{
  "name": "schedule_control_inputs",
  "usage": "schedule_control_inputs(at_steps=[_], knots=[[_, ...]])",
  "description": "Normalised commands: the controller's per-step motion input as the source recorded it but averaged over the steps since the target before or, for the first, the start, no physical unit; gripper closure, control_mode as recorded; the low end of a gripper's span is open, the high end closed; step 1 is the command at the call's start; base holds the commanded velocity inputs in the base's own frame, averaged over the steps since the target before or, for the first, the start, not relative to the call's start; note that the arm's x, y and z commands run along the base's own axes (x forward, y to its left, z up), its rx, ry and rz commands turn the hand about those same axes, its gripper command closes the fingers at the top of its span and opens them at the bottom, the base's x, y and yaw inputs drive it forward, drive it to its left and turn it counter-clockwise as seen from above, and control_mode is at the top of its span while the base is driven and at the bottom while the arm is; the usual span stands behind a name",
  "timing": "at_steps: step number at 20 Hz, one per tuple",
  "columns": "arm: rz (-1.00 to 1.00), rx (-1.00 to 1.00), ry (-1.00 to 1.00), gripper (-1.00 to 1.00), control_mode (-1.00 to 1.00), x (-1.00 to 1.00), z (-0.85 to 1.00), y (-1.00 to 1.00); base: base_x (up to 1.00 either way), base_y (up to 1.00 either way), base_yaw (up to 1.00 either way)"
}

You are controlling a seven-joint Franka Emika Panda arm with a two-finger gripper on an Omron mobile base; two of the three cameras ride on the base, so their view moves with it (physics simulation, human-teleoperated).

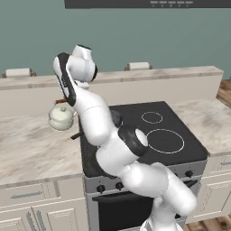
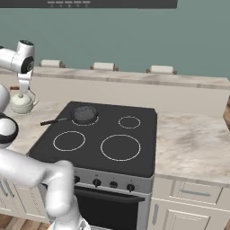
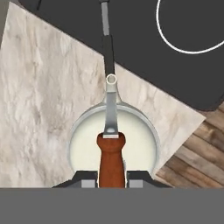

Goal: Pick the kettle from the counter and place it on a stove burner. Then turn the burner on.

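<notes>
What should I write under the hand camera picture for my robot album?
Looking straight down, the gripper straddles the wooden handle bar of the cream kettle on the counter, beside the black cooktop.

One kettle point(image 1: 62, 117) stands on the tabletop point(image 1: 31, 149) left of the cooktop. One black frying pan point(image 2: 84, 114) sits on the far left part of the black glass. Four white rings are drawn on that glass: one biggest ring point(image 2: 120, 148) near right, two middle-sized rings, near left point(image 2: 69, 140) and under the pan, and one smallest ring point(image 2: 129, 122) far right. Six dark knobs point(image 2: 113, 184) line the stove front. Three pale seat backs point(image 2: 104, 66) show beyond the far ledge.
</notes>
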Motion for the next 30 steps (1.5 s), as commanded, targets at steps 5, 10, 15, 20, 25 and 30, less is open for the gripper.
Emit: schedule_control_inputs(at_steps=[5,10,15,20,25,30], knots=[[-0.31,-0.01,-0.21,1.00,-1.00,-0.20,0.21,-0.80,0.00,0.00,0.00],[-0.32,-0.04,-0.23,1.00,-1.00,-0.17,0.30,-0.58,0.00,0.00,0.00],[-0.29,0.00,-0.11,1.00,-1.00,-0.47,0.32,-0.61,0.00,0.00,0.00],[-0.22,0.02,0.00,1.00,-1.00,-0.47,0.74,-0.52,0.00,0.00,0.00],[-0.14,0.09,0.00,1.00,-1.00,-0.55,0.67,-0.57,0.00,0.00,0.00],[-0.04,0.06,0.00,1.00,-1.00,-0.76,-0.26,-0.62,0.00,0.00,0.00]])
